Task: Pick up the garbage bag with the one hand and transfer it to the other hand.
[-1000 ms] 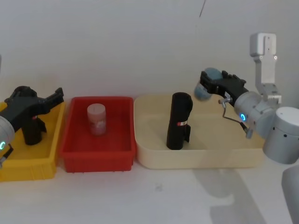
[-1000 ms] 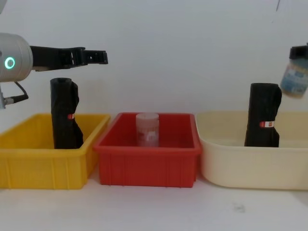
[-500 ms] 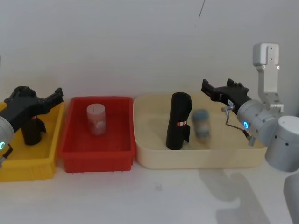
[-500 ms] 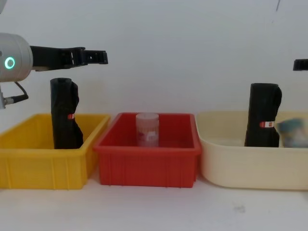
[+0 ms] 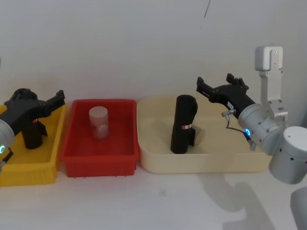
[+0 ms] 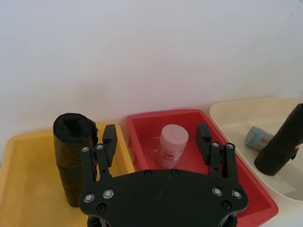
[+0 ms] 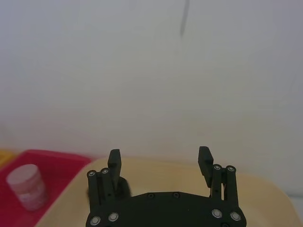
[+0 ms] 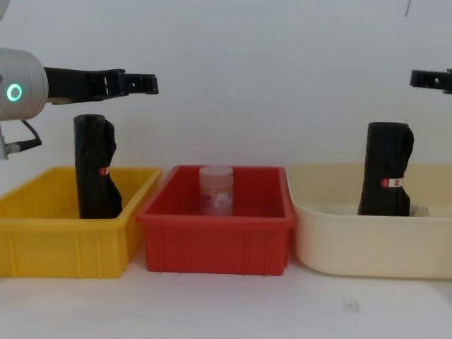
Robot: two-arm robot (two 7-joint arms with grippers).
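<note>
1. Three bins sit in a row: yellow bin (image 5: pixel 29 167) on my left, red bin (image 5: pixel 98 160) in the middle, cream bin (image 5: pixel 201 160) on my right
2. Bag (image 5: pixel 183 124) stands upright in the cream bin, left of its middle, label band facing me, nothing gripping it
3. Small bottle (image 6: pixel 257 137) lies on the cream bin floor just beside the bag; contact unclear
4. Jar (image 5: pixel 99 122) stands upright in the red bin
5. Another black roll (image 8: pixel 95 166) stands in the yellow bin
6. My left gripper (image 8: pixel 145 83) hovers above that roll, fingers apart, holding nothing
7. My right gripper (image 5: pixel 213 86) hangs over the far side of the cream bin, higher than the bag top and clear of it, fingers apart, empty
</note>
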